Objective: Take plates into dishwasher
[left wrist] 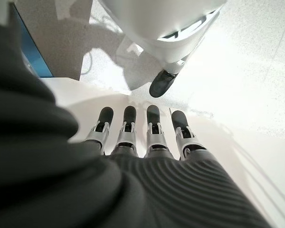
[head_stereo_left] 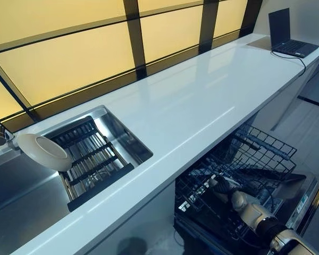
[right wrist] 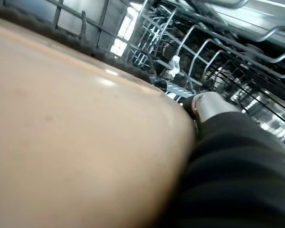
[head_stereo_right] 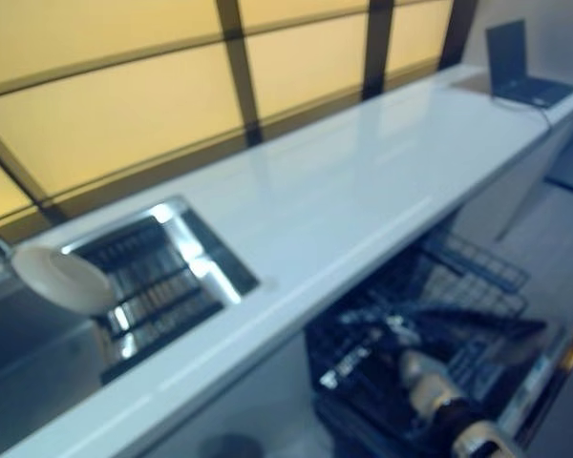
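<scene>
Right hand is down inside the dishwasher rack below the counter's front edge, a beige plate pressed against its palm; its fingers are hidden, so I cannot tell the grip. Another white plate leans on the sink's drying rack at the counter's left end. Left hand hangs with fingers straight, empty. A laptop sits at the far right corner

My right arm reaches down and forward from the lower right, its hand with the fingers hidden, while my left hand hangs low with its fingers straight in a row, holding nothing.
</scene>
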`<state>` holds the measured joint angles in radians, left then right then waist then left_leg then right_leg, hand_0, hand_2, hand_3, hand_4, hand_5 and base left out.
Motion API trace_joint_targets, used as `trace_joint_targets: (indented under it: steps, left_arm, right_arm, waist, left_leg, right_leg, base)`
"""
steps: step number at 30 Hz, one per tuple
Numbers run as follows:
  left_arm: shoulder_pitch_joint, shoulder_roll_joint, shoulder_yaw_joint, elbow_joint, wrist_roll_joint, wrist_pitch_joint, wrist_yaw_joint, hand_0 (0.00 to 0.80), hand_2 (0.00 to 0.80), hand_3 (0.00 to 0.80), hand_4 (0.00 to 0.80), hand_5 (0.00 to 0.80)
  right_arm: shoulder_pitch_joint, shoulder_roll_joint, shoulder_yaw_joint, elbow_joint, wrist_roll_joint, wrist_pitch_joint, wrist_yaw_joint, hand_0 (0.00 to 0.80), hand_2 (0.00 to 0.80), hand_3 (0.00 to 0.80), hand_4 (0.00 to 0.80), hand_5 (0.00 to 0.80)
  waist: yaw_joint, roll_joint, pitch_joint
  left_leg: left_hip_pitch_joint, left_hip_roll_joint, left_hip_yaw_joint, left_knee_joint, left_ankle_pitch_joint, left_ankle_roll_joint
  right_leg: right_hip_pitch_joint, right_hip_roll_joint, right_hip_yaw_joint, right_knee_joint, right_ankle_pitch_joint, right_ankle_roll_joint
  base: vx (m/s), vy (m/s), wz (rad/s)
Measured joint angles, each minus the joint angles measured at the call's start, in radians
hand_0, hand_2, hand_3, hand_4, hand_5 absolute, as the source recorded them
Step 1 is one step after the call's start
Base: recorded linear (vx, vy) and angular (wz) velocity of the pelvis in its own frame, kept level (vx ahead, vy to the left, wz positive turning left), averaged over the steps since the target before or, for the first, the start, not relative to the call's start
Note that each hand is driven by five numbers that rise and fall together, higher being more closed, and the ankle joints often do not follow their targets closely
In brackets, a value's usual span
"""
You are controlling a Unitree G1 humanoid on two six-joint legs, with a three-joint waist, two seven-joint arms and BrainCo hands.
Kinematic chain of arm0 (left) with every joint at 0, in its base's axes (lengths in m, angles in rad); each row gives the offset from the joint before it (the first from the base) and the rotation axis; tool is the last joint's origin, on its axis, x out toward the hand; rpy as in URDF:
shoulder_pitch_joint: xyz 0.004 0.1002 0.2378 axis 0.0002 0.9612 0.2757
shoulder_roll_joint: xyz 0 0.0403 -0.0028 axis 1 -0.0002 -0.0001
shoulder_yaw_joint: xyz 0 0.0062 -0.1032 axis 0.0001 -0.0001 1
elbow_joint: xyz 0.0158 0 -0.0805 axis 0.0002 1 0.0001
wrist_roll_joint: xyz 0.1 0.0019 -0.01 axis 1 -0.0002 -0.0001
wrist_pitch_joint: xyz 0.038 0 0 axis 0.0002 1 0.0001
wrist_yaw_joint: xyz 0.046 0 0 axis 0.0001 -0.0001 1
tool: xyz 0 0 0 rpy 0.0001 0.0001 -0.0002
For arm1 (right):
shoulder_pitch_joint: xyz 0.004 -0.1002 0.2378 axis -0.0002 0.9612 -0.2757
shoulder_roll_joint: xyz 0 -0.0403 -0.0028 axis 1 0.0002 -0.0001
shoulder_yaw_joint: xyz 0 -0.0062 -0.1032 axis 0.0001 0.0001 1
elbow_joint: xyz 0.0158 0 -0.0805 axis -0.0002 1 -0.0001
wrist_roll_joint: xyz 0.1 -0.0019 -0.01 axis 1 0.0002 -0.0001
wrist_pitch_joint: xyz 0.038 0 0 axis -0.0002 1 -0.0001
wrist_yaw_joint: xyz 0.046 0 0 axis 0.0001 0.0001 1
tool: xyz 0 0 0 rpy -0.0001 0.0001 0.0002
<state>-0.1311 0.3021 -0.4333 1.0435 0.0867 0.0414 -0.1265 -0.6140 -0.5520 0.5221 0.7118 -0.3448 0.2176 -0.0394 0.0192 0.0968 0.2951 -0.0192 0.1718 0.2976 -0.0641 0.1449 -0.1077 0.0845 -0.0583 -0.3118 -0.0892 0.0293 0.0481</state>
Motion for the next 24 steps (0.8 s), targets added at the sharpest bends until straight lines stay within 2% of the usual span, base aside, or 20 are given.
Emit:
trace_joint_targets:
  steps: [10,14,24]
  left_arm:
    - [-0.001,0.009,-0.019,0.0,0.0,-0.008,-0.001,0.0,0.0,0.0,0.0,0.0]
    - [-0.006,0.013,-0.02,0.0,0.001,-0.008,-0.001,0.0,0.0,0.0,0.0,0.0]
    - [-0.003,0.024,-0.023,-0.007,0.001,-0.008,-0.002,0.0,0.0,0.0,0.0,0.0]
  right_arm:
    - [-0.026,-0.003,-0.001,0.068,-0.006,-0.027,0.011,0.8,0.8,0.8,0.8,0.8]
    - [-0.033,-0.01,-0.006,0.101,-0.006,-0.037,0.011,0.8,0.8,0.8,0.8,0.8]
    - [-0.041,-0.01,-0.009,0.118,-0.016,-0.042,0.011,0.8,0.8,0.8,0.8,0.8]
  waist:
    - [0.006,0.004,0.002]
    - [0.025,0.007,0.003]
    - [0.026,0.006,0.004]
  left_leg:
    - [-0.01,-0.001,-0.012,0.002,0.005,0.002]
    - [-0.013,-0.001,-0.022,0.001,0.008,0.001]
    - [-0.016,-0.003,-0.025,-0.006,0.015,0.004]
  right_leg:
    - [0.002,0.001,-0.014,0.0,0.0,0.0]
    - [0.001,0.001,-0.021,-0.001,-0.003,0.004]
    - [-0.001,0.001,-0.026,0.0,-0.002,0.004]
  base:
    - [-0.012,-0.004,0.04]
    - [-0.011,-0.005,0.05]
    - [-0.001,-0.001,0.01]
